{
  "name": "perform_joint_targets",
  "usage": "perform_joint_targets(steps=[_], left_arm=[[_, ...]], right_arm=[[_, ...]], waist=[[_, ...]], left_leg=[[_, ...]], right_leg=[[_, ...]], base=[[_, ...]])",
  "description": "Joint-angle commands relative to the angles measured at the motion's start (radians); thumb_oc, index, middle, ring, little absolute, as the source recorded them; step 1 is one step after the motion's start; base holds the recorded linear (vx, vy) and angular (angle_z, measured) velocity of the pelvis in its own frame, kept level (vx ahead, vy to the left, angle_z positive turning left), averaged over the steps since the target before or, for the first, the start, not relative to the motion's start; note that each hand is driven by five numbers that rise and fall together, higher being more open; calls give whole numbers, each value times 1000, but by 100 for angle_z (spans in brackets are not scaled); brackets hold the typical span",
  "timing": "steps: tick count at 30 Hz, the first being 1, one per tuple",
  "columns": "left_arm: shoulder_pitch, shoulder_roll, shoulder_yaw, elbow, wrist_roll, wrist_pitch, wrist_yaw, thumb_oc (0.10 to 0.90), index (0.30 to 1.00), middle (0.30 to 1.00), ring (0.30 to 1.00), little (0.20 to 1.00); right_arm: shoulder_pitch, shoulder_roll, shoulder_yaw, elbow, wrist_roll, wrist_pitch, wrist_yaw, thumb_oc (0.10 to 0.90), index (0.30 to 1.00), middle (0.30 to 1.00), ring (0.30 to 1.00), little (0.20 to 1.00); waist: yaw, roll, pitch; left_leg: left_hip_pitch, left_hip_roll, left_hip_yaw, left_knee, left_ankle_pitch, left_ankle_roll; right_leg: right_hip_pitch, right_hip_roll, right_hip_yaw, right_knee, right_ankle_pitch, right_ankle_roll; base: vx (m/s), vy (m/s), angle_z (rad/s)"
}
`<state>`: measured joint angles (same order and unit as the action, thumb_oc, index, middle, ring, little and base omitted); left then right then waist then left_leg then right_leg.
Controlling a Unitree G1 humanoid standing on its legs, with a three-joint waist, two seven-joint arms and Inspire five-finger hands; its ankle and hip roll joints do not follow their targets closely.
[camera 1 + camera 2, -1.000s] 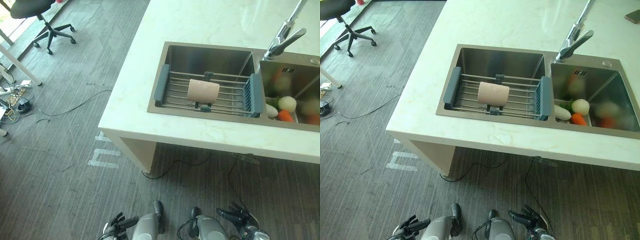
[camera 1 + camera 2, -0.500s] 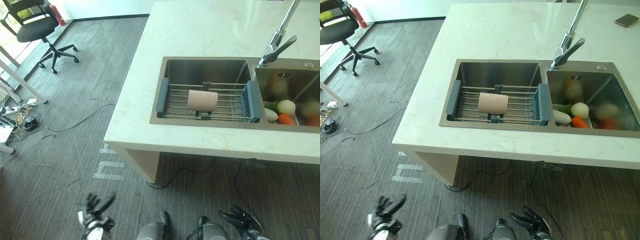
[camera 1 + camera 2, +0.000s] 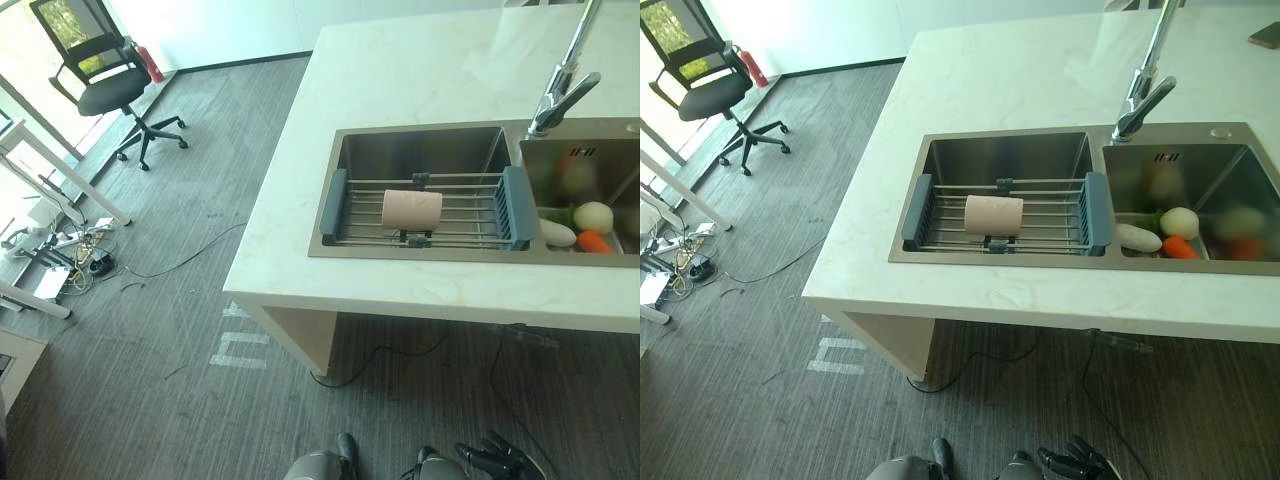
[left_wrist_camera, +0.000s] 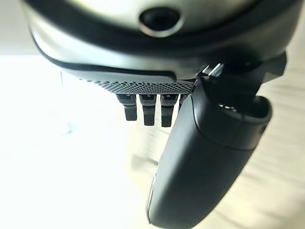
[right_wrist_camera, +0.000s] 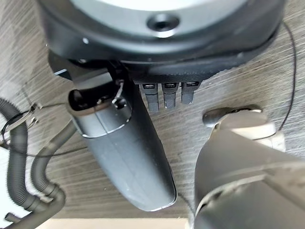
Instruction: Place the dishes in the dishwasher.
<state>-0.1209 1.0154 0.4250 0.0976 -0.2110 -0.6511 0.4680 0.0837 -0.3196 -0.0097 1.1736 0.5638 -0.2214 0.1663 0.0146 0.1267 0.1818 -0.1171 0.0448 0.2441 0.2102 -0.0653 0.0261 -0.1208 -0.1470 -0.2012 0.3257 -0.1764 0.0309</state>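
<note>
Surface (image 3: pixel 420 60) of pale marbled stone is seen ahead of the robot, its near-left corner jutting over the grey striped floor (image 3: pixel 150 330). A stainless double sink (image 3: pixel 1010 150) is set into it near the front edge, and a wire drying rack with blue-grey end pieces (image 3: pixel 425 207) spans the left basin. On the rack a beige cylindrical cup (image 3: pixel 411 209) is lying on its side, its long axis running parallel to the surface's front edge. The right robot hand (image 3: pixel 495 460) is held low by the floor, well apart from the cup, which lies ahead and above; this hand is judged the nearer. Its fingers are extended and nothing is grasped. The left robot hand (image 4: pixel 205 162) is likewise released and empty.
</note>
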Motion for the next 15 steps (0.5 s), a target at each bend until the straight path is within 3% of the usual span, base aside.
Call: perform_joint_targets(steps=[1,4,5,7,10,11,15], left_arm=[[-90,30,-44,-13,-28,51,-236,800,900,900,900,900],[-208,59,-169,-86,-22,109,-391,800,900,900,900,900],[-250,63,-214,-97,-42,100,-449,800,900,900,900,900],[-383,58,-343,-149,-52,195,-579,800,900,900,900,900],[-510,45,-476,-152,-40,292,-623,800,900,900,900,900],[-592,46,-560,-127,-13,338,-624,800,900,900,900,900],[-741,54,-715,-39,102,431,-574,800,900,900,900,900]], right_arm=[[-40,0,-10,-12,46,-11,-4,800,900,900,900,900],[-38,-1,-13,-6,28,-5,9,800,900,900,900,900],[-37,-2,-15,0,27,-6,15,800,900,900,900,900],[-37,-9,-19,21,24,-8,30,800,900,900,900,900],[-33,-17,-19,33,18,0,41,800,900,900,900,900],[-28,-22,-13,40,19,-1,44,800,900,900,900,900],[-18,-31,-9,56,33,1,54,800,900,900,900,900]], waist=[[-51,-15,-13],[-78,-16,-18],[-85,-16,-19],[-115,-16,-23],[-145,-15,-27],[-161,-14,-29],[-192,-13,-34]], left_leg=[[8,52,-57,90,-215,-60],[25,60,-37,90,-221,-56],[29,62,-31,90,-223,-55],[39,69,-14,90,-226,-54],[49,75,3,90,-228,-53],[54,77,12,90,-228,-53],[62,80,33,90,-230,-53]], right_leg=[[53,-13,-39,-26,-123,52],[56,-6,-21,-26,-119,59],[57,-4,-16,-26,-117,61],[54,0,1,-26,-112,69],[50,9,25,-26,-105,72],[47,14,40,-26,-101,74],[38,20,67,-26,-91,81]], base=[[13,-52,-8],[21,-47,-25],[36,-39,-28],[47,-39,-27],[56,-28,-21],[63,-28,-35],[58,-28,-31]])
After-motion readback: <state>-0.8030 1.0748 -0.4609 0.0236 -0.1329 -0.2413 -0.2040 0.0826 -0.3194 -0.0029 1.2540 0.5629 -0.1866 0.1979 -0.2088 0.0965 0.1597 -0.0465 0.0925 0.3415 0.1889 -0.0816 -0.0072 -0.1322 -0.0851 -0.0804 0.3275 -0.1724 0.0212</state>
